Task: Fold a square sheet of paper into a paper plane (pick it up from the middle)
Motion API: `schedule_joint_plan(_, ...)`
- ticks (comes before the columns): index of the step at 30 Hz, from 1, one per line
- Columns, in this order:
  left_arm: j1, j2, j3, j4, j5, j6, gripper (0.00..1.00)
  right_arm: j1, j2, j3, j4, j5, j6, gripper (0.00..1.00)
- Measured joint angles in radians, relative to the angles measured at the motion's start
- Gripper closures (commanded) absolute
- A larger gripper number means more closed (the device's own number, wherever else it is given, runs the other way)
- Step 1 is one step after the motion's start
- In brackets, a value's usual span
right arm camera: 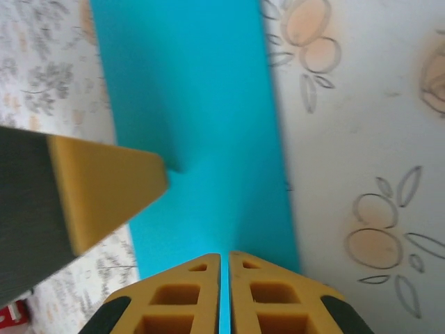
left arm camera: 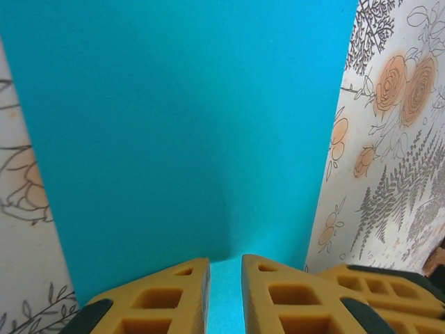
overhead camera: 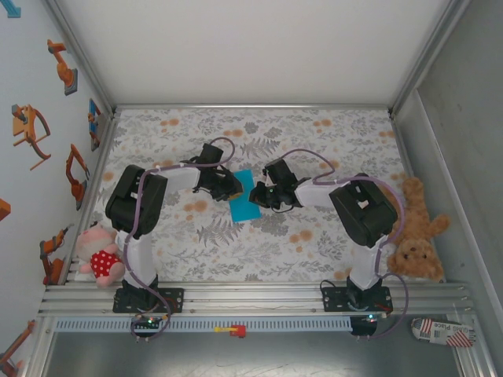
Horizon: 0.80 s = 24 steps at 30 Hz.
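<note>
**Current Grip Condition**

The thin turquoise-blue square sheet of paper (overhead camera: pixel 241 198) is located at the middle of the floral patterned tablecloth (overhead camera: pixel 314 236), between the two arms. The right gripper (right arm camera: pixel 224 259) is closed almost fully, with a sliver of the sheet visible between its jaws. The left gripper (left arm camera: pixel 225 268) is set narrowly apart over the sheet's surface; a firm hold cannot be confirmed.

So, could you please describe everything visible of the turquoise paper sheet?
The square sheet of paper is plain, thin and bright turquoise, showing as a narrow strip, perhaps folded. It sits mid-table on the floral tablecloth. The left gripper and right gripper reach over it from opposite sides.
</note>
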Motion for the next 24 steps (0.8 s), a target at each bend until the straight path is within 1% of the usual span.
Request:
schedule_joint_plan(1, 0.0, -0.005, -0.001, -0.004, -0.006, 0.0, 0.74, 0.0, 0.005, 0.0, -0.005, 0.003, 0.001, 0.89)
schedule_joint_plan(4, 0.0, -0.055, -0.023, -0.013, -0.038, -0.001, 0.7, -0.002, 0.005, 0.0, -0.005, 0.015, 0.005, 0.89)
schedule_joint_plan(6, 0.0, -0.11, -0.051, -0.018, -0.068, -0.004, 0.65, -0.002, 0.005, -0.001, -0.005, 0.019, 0.011, 0.89)
schedule_joint_plan(9, 0.0, -0.19, -0.103, -0.022, -0.11, -0.016, 0.62, -0.002, 0.005, -0.004, 0.002, 0.022, 0.021, 0.89)
schedule_joint_plan(11, 0.0, -0.219, -0.136, -0.023, -0.126, -0.025, 0.61, -0.002, 0.005, -0.008, 0.01, 0.022, 0.027, 0.89)
schedule_joint_plan(15, 0.0, -0.22, -0.188, -0.028, -0.131, -0.051, 0.62, -0.002, 0.005, -0.01, 0.016, 0.022, 0.032, 0.89)
schedule_joint_plan(19, -0.005, -0.21, -0.208, -0.031, -0.122, -0.071, 0.68, -0.002, 0.005, -0.012, 0.019, 0.022, 0.035, 0.89)
schedule_joint_plan(24, -0.013, -0.19, -0.208, -0.014, -0.105, -0.084, 0.69, -0.002, 0.005, -0.014, 0.022, 0.023, 0.035, 0.89)
